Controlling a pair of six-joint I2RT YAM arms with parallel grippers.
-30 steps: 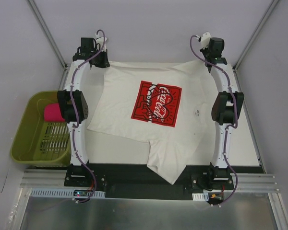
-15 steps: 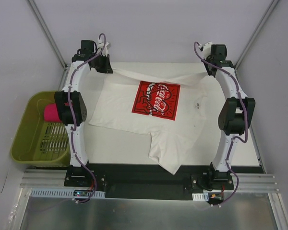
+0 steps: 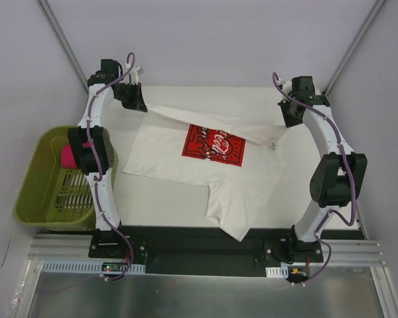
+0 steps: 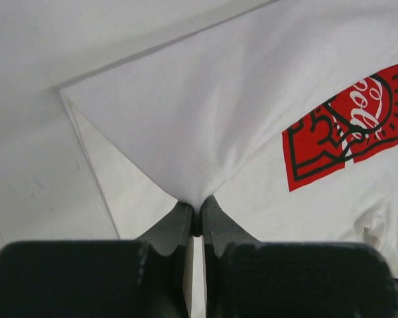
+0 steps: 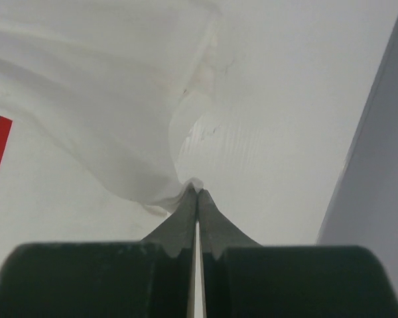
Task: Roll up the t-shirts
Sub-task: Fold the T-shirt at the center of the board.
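Note:
A white t-shirt (image 3: 186,169) with a red chest print (image 3: 215,146) lies on the table. Its far edge is lifted and drawn over the top of the print as a fold. My left gripper (image 3: 141,106) (image 4: 196,207) is shut on the fold's left corner, with cloth pinched between the fingertips. At the fold's right end, my right gripper (image 3: 286,122) (image 5: 197,190) is shut on a bunched bit of the same shirt. One sleeve hangs toward the table's near edge. A pink rolled bundle (image 3: 67,156) lies in the basket, partly hidden by my left arm.
A green slotted basket (image 3: 36,192) stands off the table's left side. The black base rail (image 3: 199,248) runs along the near edge. Grey walls close in at the back and both sides.
Both grippers have come nearer with the shirt's far edge, folding it over the top of the red print. The shirt's body has shifted slightly.

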